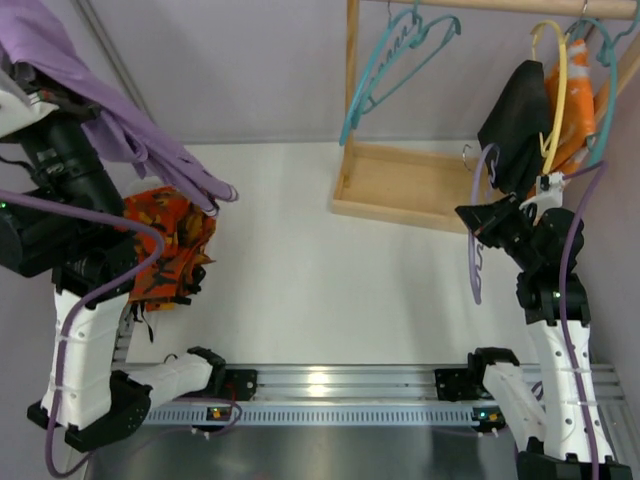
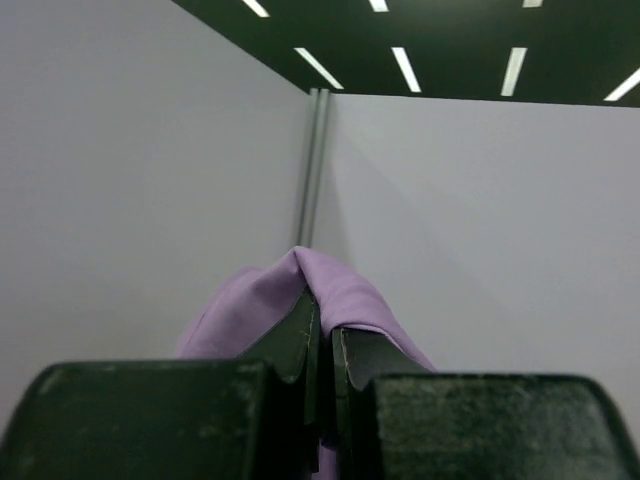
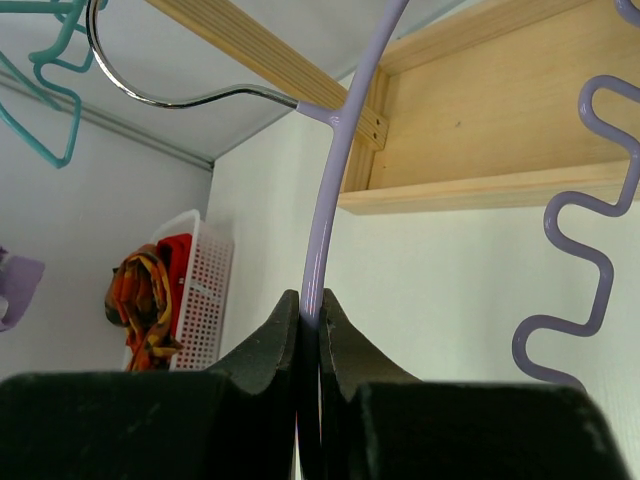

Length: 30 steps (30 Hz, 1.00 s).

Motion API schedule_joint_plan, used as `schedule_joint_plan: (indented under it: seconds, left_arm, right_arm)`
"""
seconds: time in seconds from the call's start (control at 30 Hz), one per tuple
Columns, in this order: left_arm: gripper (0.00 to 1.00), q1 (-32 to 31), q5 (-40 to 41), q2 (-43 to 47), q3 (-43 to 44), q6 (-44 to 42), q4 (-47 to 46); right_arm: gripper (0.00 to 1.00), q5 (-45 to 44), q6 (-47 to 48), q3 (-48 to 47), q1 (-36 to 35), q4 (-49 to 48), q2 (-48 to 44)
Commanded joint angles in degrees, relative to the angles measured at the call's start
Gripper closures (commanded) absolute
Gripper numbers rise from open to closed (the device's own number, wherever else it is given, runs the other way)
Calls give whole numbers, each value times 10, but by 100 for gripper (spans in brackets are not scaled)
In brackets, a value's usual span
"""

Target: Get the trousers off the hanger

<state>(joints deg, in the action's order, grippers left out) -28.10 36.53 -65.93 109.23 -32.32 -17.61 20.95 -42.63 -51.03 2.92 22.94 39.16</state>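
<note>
1. We see the left fingers pinched shut on a fold of the soft lavender-purple cloth trousers, held high at far left above the white bench.
2. The right fingers are clamped shut on the thin lavender-purple hanger with a silver metal hook, near the wooden rack.
3. The trousers and the hanger are well apart.

Right gripper clamped on hanger

Orange garment, seemingly in white basket
</note>
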Motion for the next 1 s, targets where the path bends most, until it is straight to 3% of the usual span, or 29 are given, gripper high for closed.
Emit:
schedule_joint_plan:
  seconds: [0.0, 0.17, 0.47, 0.77, 0.97]
  left_arm:
    - [100, 60, -9, 61, -30, 30, 4]
    - [100, 198, 21, 152, -141, 108, 61]
    - [100, 370, 38, 330, -315, 169, 155]
    - [100, 467, 53, 390, -423, 182, 166]
    - [100, 474, 52, 341, -447, 201, 129]
  right_arm:
    - [100, 8, 3, -6, 8, -59, 7]
    - [100, 27, -4, -4, 7, -83, 23]
    - [100, 44, 1, -22, -3, -91, 51]
    - [100, 40, 6, -22, -11, -83, 51]
    - [100, 41, 4, -22, -13, -90, 62]
